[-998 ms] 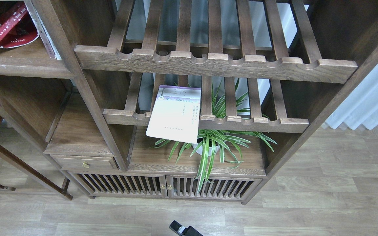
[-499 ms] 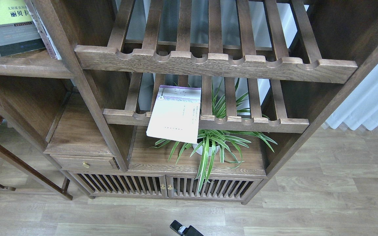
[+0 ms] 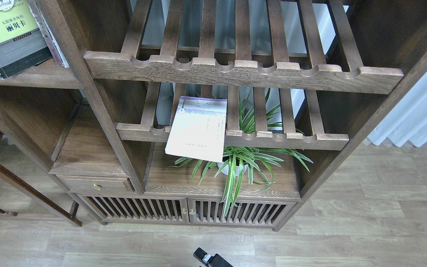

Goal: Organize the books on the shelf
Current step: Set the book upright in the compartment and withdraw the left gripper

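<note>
The thick black-grey book (image 3: pixel 7 40) with a yellow-green panel stands tilted on the solid dark-brown shelf (image 3: pixel 32 78) at the top left, cut off by the frame's edge. The pale white-lavender book (image 3: pixel 198 128) lies on the lower slatted rack (image 3: pixel 291 139), and its front end hangs over the notched rail. The red book is hidden. A small black part of my arm (image 3: pixel 209 259) shows at the bottom edge; its fingers cannot be made out. No gripper shows at either book.
An upper slatted rack (image 3: pixel 243 72) spans the middle. A potted spider plant (image 3: pixel 241 163) stands on the board under the pale book. A small drawer (image 3: pixel 95 184) and slatted cabinet doors (image 3: pixel 187 211) are below. White curtain (image 3: pixel 421 118) at right.
The red book at the top left has gone from view. The black-grey book has come in over its place and moved down and forward. The pale book has not moved.
</note>
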{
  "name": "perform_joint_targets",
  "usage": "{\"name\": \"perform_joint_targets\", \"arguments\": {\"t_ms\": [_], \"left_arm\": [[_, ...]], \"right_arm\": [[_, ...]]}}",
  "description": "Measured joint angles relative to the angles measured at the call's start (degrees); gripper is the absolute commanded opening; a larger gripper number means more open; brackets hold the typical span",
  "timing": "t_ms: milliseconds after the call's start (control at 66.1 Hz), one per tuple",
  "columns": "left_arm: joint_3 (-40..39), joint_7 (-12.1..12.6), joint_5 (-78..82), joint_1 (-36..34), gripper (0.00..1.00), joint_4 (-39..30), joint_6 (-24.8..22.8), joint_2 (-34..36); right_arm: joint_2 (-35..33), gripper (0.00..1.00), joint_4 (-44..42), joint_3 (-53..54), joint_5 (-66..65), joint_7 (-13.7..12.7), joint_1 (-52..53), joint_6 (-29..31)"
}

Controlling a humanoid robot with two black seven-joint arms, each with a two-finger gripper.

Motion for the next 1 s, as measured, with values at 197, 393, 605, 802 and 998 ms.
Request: {"name": "perform_joint_targets", "arguments": {"t_ms": [197,393,605,802,998], "left_arm": [[-3.03,0.01,-0.89,0.09,0.73,-2.29,-0.03,-0.06],[-5.52,0.15,-1.11,1.99,0.75,-3.13,-0.03,0.52],[-9.62,0.25,-1.61,11.47,0.77,-10.03,-0.03,0.84],[-14.38,0.41,-5.81,22.56,0.82,-16.44,-0.01,0.97],[-15.84,0.27,-8.11,30.94,0.86,-19.34,-0.01,0.48]], "right_arm": [[0.00,0.99,0.00,0.00,0.00,0.00,0.05,0.00],[0.00,0.99,-0.07,0.26,0.30,0.00,0.01,0.00],[0.00,0.99,-0.09,1.88,0.82,0.17,-0.16,0.00],[0.00,0.99,-0.09,2.16,0.85,0.42,-0.16,0.00],[0.00,0.99,-0.22,3.77,0.88,0.53,-0.26,0.00]]}}
